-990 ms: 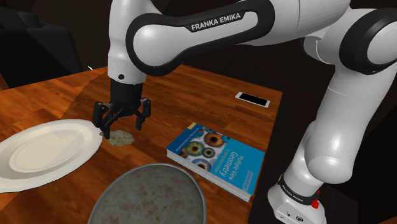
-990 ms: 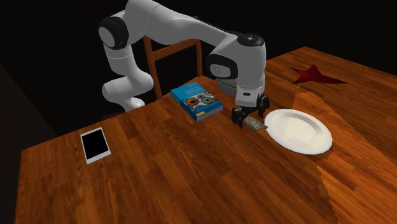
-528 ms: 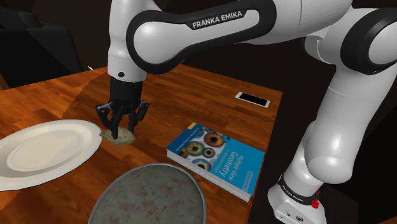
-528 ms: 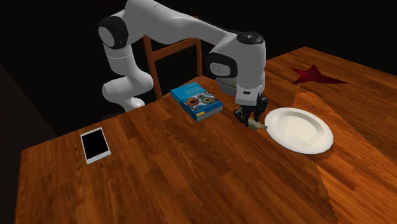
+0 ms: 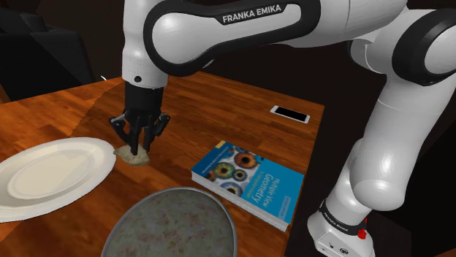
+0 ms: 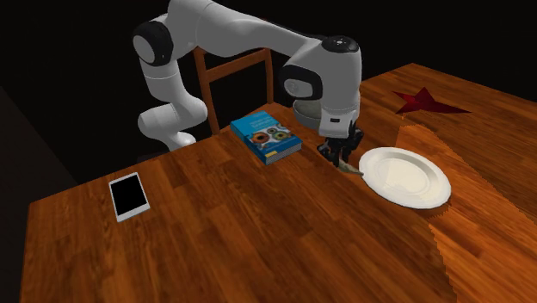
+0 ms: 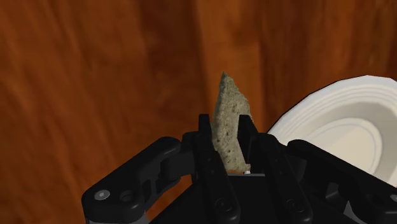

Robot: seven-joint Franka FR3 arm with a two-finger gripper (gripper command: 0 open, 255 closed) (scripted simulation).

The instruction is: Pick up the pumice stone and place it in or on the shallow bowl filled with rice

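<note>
Crops and occlusions.
You see the rice bowl (image 5: 173,191) cut by the shoulder view's bottom edge, the plate (image 5: 44,175) by its left; fingers (image 7: 210,149) hide the base of the pumice stone (image 7: 229,124).

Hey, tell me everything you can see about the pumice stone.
The stone is a rough, speckled grey-tan slab tapering to a point. It stands on edge, clasped between the black fingers of the tool, with its tip poking out past them. It sits low over the wooden table, close beside the rim of the white plate. I can't tell whether it rests on the wood or is just lifted.
</note>
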